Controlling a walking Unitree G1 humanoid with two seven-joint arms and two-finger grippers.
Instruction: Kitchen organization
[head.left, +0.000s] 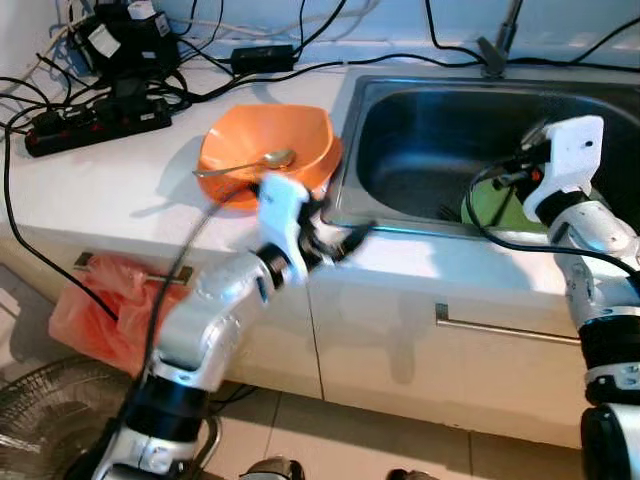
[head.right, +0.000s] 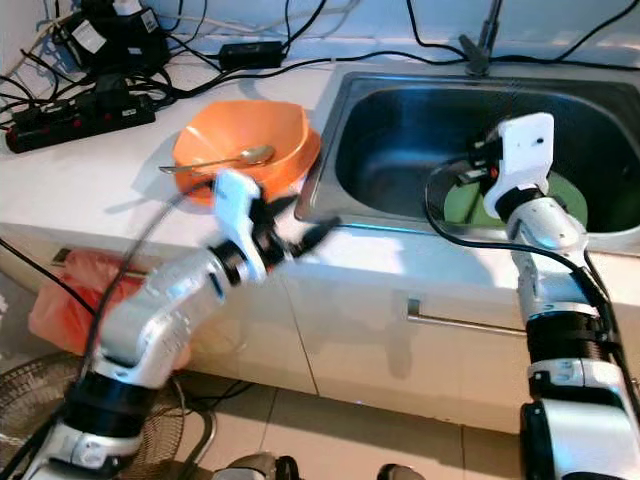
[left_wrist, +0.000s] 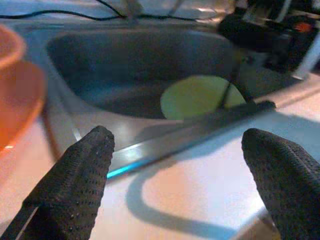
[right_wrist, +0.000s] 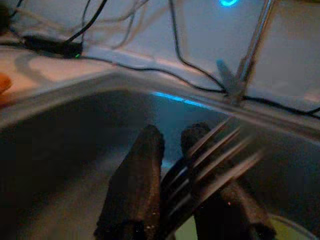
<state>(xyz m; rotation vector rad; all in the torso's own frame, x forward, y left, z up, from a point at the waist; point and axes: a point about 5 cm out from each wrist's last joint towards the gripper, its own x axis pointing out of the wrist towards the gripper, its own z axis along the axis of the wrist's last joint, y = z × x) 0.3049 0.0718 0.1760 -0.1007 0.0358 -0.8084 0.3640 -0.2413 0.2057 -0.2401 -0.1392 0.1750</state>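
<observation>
- The sink (head.left: 400, 150) is sitting in the white counter (head.left: 120, 180), and a green plate (left_wrist: 197, 97) is lying in its basin.
- The orange bowl (head.left: 265, 140) is standing just beside the sink, with a spoon (head.left: 245, 165) lying across it.
- The power strip (head.left: 95, 120) and cables (head.left: 250, 75) are crowding the back of the counter.
- The left gripper (left_wrist: 177, 165) is hovering over the counter edge, fingers spread wide.
- The right gripper (right_wrist: 170, 155) is hanging above the basin, pinching a fork (right_wrist: 215, 150).

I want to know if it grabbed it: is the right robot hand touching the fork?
Touching. In the right wrist view, the right gripper has its jaws shut on the fork over the sink.
</observation>
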